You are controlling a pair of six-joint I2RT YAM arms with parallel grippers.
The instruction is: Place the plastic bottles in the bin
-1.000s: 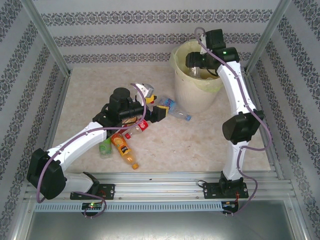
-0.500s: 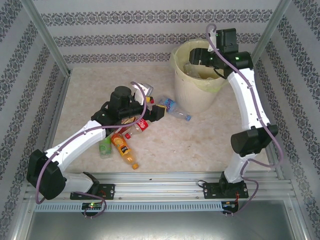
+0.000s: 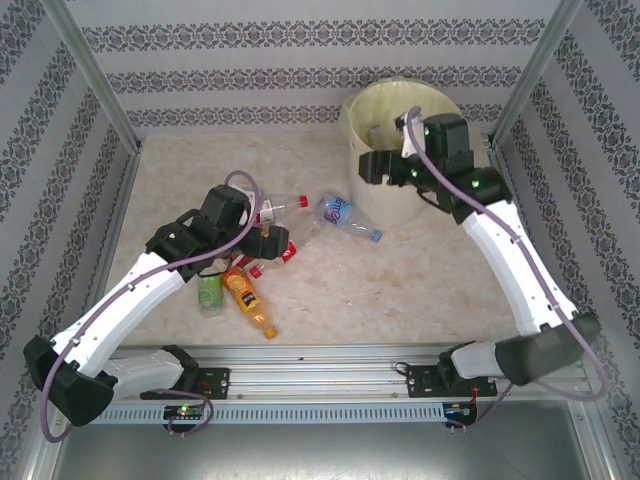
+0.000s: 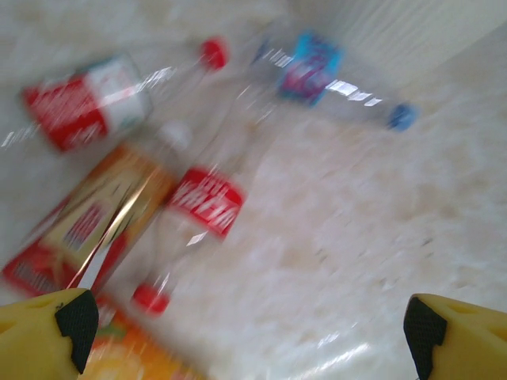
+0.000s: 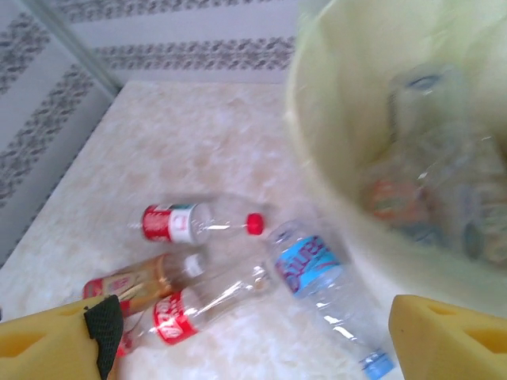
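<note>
— Seen from above, where is everything?
— The bottles (image 3: 250,297) lie in a cluster left of centre on the table (image 3: 420,290), with the left gripper (image 3: 275,243) well above them. The bin (image 3: 385,205) stands upper right, and the right gripper (image 3: 368,167) is at its left rim.
— And the left wrist camera?
— It's blurry. The jaws are spread wide with nothing between them. A red-label bottle (image 4: 206,202) lies ahead, and a blue-label bottle (image 4: 313,67) is at the top.
— The right wrist?
— Those jaws are wide too, and empty. The bin is upper right with bottles inside, and the blue-label bottle lies just beside its wall.
</note>
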